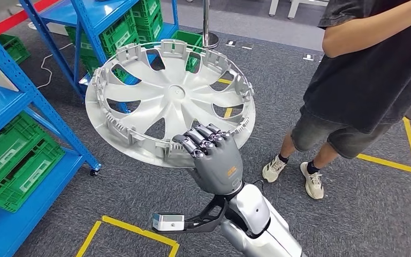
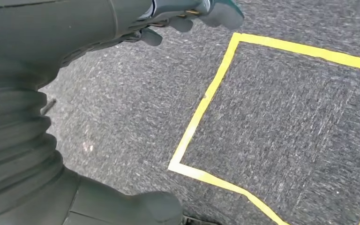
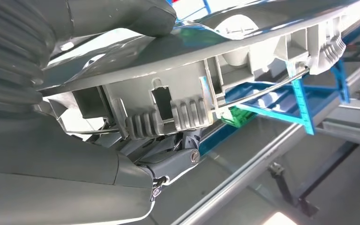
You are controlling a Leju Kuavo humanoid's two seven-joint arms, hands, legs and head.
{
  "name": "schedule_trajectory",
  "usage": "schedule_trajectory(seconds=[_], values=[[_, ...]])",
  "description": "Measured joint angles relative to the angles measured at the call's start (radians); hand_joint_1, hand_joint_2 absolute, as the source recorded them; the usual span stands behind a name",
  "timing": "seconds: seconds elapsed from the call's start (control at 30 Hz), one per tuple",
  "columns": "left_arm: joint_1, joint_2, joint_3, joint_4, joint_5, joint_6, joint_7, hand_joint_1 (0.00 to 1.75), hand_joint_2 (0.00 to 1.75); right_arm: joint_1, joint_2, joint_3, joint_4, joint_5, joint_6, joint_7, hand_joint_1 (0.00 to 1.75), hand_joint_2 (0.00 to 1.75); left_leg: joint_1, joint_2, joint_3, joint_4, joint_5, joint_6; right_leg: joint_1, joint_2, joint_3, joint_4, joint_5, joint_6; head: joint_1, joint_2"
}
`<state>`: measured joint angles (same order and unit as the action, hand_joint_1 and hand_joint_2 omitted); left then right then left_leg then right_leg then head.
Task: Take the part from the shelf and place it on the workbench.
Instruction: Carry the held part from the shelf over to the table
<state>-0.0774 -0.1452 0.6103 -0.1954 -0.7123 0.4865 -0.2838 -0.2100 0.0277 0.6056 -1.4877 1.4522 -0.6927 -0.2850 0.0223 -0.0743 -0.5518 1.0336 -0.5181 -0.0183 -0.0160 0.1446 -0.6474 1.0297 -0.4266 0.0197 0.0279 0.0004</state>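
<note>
Carrying the part, we have our right hand (image 1: 215, 159) clamped on the near rim of the silver wheel cover (image 1: 168, 99), fingers curled over the edge and the thumb pressed against the other face, as the right wrist view confirms. The cover sits out in the air ahead of us, tilted, well clear of the blue shelf (image 1: 27, 96) with its green crates (image 1: 16, 160) on the left, so we judge the taking step done and the carry to the workbench under way. No workbench is in sight from the head view; a person (image 1: 364, 80) stands to the right, on the grey carpet (image 1: 139, 187) marked with yellow tape (image 1: 390, 160). Our left hand (image 2: 187, 16) hangs over the floor, and we cannot tell whether its fingers are spread or curled. Next, we think, we need to turn toward the bench, keep the grip firm on the rim, and swing the wide disc past the shelf posts and the person without clipping either.
</note>
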Motion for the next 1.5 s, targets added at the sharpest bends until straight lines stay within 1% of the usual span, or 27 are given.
schedule_trajectory(seconds=[0.07,0.13,0.2,0.23,0.3,0.37,0.43,0.5,0.57,0.63,0.7,0.73,0.77,0.8,0.87,0.93,1.0,1.03,1.07,1.13,1.2,1.23,1.27,1.3,1.37,1.43,1.5], values=[[-0.003,0.000,0.000,0.000,-0.001,-0.002,0.007,0.00,1.75,0.002,-0.007,-0.001,-0.001,-0.003,0.000,-0.001,1.75,1.75,0.000,0.029,0.003,-0.006,0.007,0.016,0.003,-0.041,-0.020,0.033,-0.019,0.009,0.006,0.000],[-0.002,0.000,0.000,0.000,-0.001,-0.004,0.009,0.00,1.75,0.002,-0.011,-0.001,-0.001,-0.007,0.000,-0.001,1.75,1.75,-0.004,0.059,0.003,-0.009,0.009,0.025,0.007,-0.107,-0.071,0.141,-0.078,0.013,0.013,0.000],[0.004,0.001,0.000,0.000,0.001,-0.005,0.009,0.00,1.75,0.005,-0.012,-0.001,-0.001,-0.009,0.000,-0.002,1.75,1.75,-0.008,0.092,0.002,-0.008,0.007,0.029,0.007,-0.130,-0.124,0.257,-0.123,0.016,0.015,0.000],[0.006,0.001,0.000,0.000,0.003,-0.005,0.009,0.00,1.75,0.006,-0.013,-0.001,-0.001,-0.008,0.000,-0.002,1.75,1.75,-0.009,0.107,0.003,-0.007,0.005,0.030,0.007,-0.135,-0.130,0.275,-0.123,0.015,0.015,0.000],[0.007,0.001,0.000,0.000,0.006,-0.006,0.009,0.00,1.75,0.006,-0.014,-0.001,-0.001,-0.003,0.001,0.003,1.75,1.75,-0.010,0.134,0.005,-0.007,0.002,0.030,0.008,-0.148,-0.082,0.194,-0.078,0.011,0.015,0.000],[0.006,0.001,0.000,0.000,0.006,-0.010,0.014,0.00,1.75,0.004,-0.015,-0.001,-0.001,0.003,0.001,0.012,1.75,1.75,-0.014,0.154,0.008,-0.005,-0.004,0.023,0.016,-0.192,-0.006,0.060,-0.037,-0.002,0.015,0.000],[0.007,0.001,0.000,0.000,0.006,-0.013,0.021,0.00,1.75,0.001,-0.015,-0.001,-0.002,0.012,0.001,0.023,1.75,1.75,-0.018,0.171,0.011,-0.005,-0.008,0.013,0.025,-0.213,0.022,0.005,-0.029,-0.015,0.013,0.000],[0.006,0.001,0.000,0.000,0.006,-0.017,0.023,0.00,1.75,0.002,-0.015,-0.001,-0.003,0.021,0.002,0.032,1.75,1.75,-0.019,0.188,0.014,-0.009,-0.010,0.003,0.026,-0.190,0.021,0.000,-0.024,-0.026,0.013,0.000],[0.005,0.000,0.000,0.000,0.006,-0.021,0.023,0.00,1.75,0.003,-0.016,-0.001,-0.006,0.025,0.002,0.038,1.75,1.75,-0.016,0.160,0.006,0.016,-0.031,-0.007,0.020,-0.169,0.025,-0.009,-0.019,-0.037,0.011,0.000],[0.006,0.001,0.000,0.000,0.007,-0.023,0.020,0.00,1.75,0.006,-0.016,0.000,-0.008,0.026,0.002,0.042,1.75,1.75,-0.013,0.104,-0.039,0.117,-0.085,-0.014,0.014,-0.148,0.028,-0.014,-0.016,-0.045,0.007,0.000],[0.012,0.001,0.000,0.001,0.009,-0.027,0.014,0.00,1.75,0.010,-0.015,0.002,-0.008,0.026,0.001,0.048,1.75,1.75,-0.012,0.082,-0.100,0.240,-0.131,-0.019,0.013,-0.122,0.028,-0.014,-0.016,-0.048,0.005,0.000],[0.014,0.002,0.000,0.001,0.009,-0.030,0.010,0.00,1.75,0.013,-0.015,0.004,-0.008,0.026,0.001,0.051,1.75,1.75,-0.012,0.080,-0.116,0.264,-0.128,-0.020,0.013,-0.107,0.029,-0.013,-0.016,-0.048,0.005,0.000],[0.016,0.002,0.000,0.001,0.009,-0.032,0.006,0.00,1.75,0.016,-0.015,0.005,-0.008,0.026,0.001,0.056,1.75,1.75,-0.011,0.078,-0.114,0.251,-0.107,-0.021,0.011,-0.092,0.029,-0.012,-0.016,-0.047,0.005,0.000],[0.016,0.003,0.000,0.001,0.009,-0.034,0.003,0.00,1.75,0.018,-0.015,0.006,-0.008,0.025,0.001,0.061,1.75,1.75,-0.008,0.072,-0.094,0.203,-0.071,-0.022,0.010,-0.078,0.029,-0.009,-0.016,-0.045,0.005,0.000],[0.016,0.004,0.000,0.001,0.011,-0.033,0.003,0.00,1.75,0.018,-0.011,0.008,-0.008,0.023,0.004,0.068,1.75,1.75,0.000,0.030,-0.040,0.075,-0.012,-0.023,0.007,-0.050,0.025,0.001,-0.018,-0.036,0.004,0.000],[0.015,0.004,0.001,0.001,0.015,-0.027,0.008,0.00,1.75,0.011,-0.003,0.011,-0.007,0.018,0.012,0.067,1.75,1.75,0.004,-0.006,-0.015,0.013,0.001,-0.016,0.006,-0.026,0.015,0.008,-0.017,-0.021,0.003,0.000],[0.012,0.003,0.003,0.001,0.022,-0.018,0.013,0.00,1.75,0.003,0.004,0.013,-0.004,0.012,0.019,0.062,1.75,1.75,0.000,0.004,-0.012,0.010,0.000,0.000,0.003,-0.006,0.007,0.005,-0.010,-0.005,0.002,0.000],[0.011,0.003,0.004,0.001,0.024,-0.015,0.014,0.00,1.75,0.000,0.007,0.013,-0.002,0.010,0.022,0.060,1.75,1.75,-0.001,0.015,-0.010,0.008,0.004,0.008,0.003,-0.016,0.003,0.008,-0.011,0.000,0.003,0.000],[0.011,0.002,0.006,0.000,0.027,-0.013,0.014,0.00,1.75,-0.005,0.009,0.014,0.001,0.008,0.023,0.058,1.75,1.75,-0.002,0.027,-0.008,0.004,0.008,0.017,0.004,-0.041,-0.006,0.024,-0.021,0.004,0.006,0.000],[0.013,0.001,0.011,0.000,0.032,-0.011,0.011,0.00,1.75,-0.012,0.014,0.017,0.008,0.007,0.025,0.057,1.75,1.75,-0.005,0.054,-0.008,0.000,0.011,0.028,0.008,-0.106,-0.048,0.118,-0.074,0.009,0.012,0.000],[0.017,0.000,0.017,0.000,0.037,-0.009,0.006,0.00,1.75,-0.016,0.017,0.019,0.015,0.007,0.026,0.057,1.75,1.75,-0.010,0.083,-0.008,0.000,0.010,0.033,0.008,-0.131,-0.107,0.245,-0.129,0.013,0.015,0.000],[0.018,-0.001,0.019,0.000,0.038,-0.007,0.004,0.00,1.75,-0.016,0.018,0.019,0.018,0.007,0.027,0.056,1.75,1.75,-0.011,0.098,-0.008,0.001,0.009,0.034,0.008,-0.133,-0.121,0.277,-0.136,0.013,0.015,0.000],[0.018,-0.002,0.021,0.000,0.039,-0.006,0.003,0.00,1.75,-0.016,0.018,0.019,0.020,0.007,0.029,0.056,1.75,1.75,-0.013,0.111,-0.008,0.001,0.008,0.035,0.008,-0.136,-0.116,0.272,-0.125,0.011,0.015,0.000],[0.017,-0.004,0.022,0.000,0.039,-0.004,0.002,0.00,1.75,-0.018,0.018,0.019,0.021,0.007,0.032,0.055,1.75,1.75,-0.014,0.124,-0.007,0.001,0.007,0.035,0.009,-0.143,-0.091,0.228,-0.099,0.008,0.015,0.000],[0.015,-0.010,0.024,0.000,0.039,-0.001,0.002,0.00,1.75,-0.023,0.020,0.018,0.024,0.006,0.042,0.054,1.75,1.75,-0.018,0.147,-0.003,0.001,0.003,0.032,0.019,-0.184,-0.014,0.089,-0.046,-0.004,0.015,0.000],[0.013,-0.014,0.026,0.000,0.039,0.003,0.005,0.00,1.75,-0.029,0.024,0.016,0.025,0.005,0.051,0.053,1.75,1.75,-0.021,0.166,0.000,0.001,-0.002,0.024,0.030,-0.212,0.025,0.009,-0.028,-0.018,0.014,0.000],[0.011,-0.018,0.028,0.000,0.042,0.008,0.007,0.00,1.75,-0.031,0.025,0.010,0.026,0.005,0.055,0.052,1.75,1.75,-0.022,0.185,0.005,-0.002,-0.004,0.014,0.034,-0.195,0.024,0.000,-0.028,-0.028,0.014,0.000]])
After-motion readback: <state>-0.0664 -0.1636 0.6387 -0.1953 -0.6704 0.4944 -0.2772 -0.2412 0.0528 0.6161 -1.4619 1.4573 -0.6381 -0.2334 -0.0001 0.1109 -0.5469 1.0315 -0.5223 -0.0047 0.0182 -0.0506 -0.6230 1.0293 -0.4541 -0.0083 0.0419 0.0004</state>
